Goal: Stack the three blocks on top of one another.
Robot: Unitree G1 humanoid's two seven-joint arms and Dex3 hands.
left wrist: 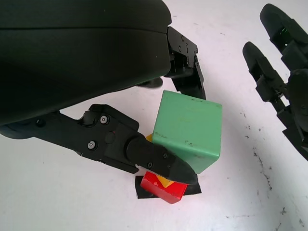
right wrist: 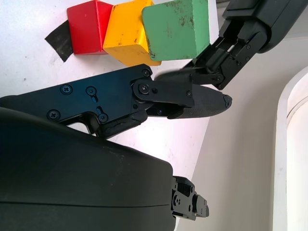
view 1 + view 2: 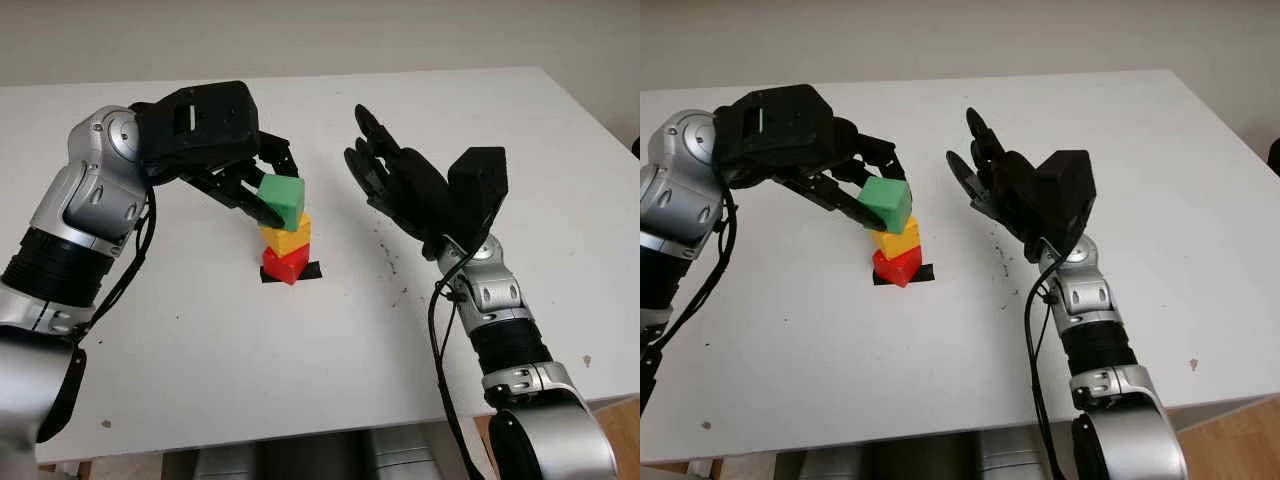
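Observation:
A red block (image 3: 284, 265) sits on a black tape mark (image 3: 311, 270) near the table's middle, with a yellow block (image 3: 287, 237) on top of it. The green block (image 3: 285, 198) is on top of the yellow one, slightly tilted, and my left hand (image 3: 274, 186) is opening around it, a finger on each side. In the left wrist view one fingertip (image 1: 168, 166) is close to the green block (image 1: 190, 127) on the near side. My right hand (image 3: 385, 172) is open, raised just right of the stack and apart from it. The right wrist view shows the red (image 2: 86, 26), yellow (image 2: 127, 31) and green (image 2: 175, 29) blocks in a row.
The white table (image 3: 250, 370) carries a few dark specks (image 3: 392, 262) to the right of the stack. Its front edge runs near the bottom of the head views, and its right edge slants past my right arm.

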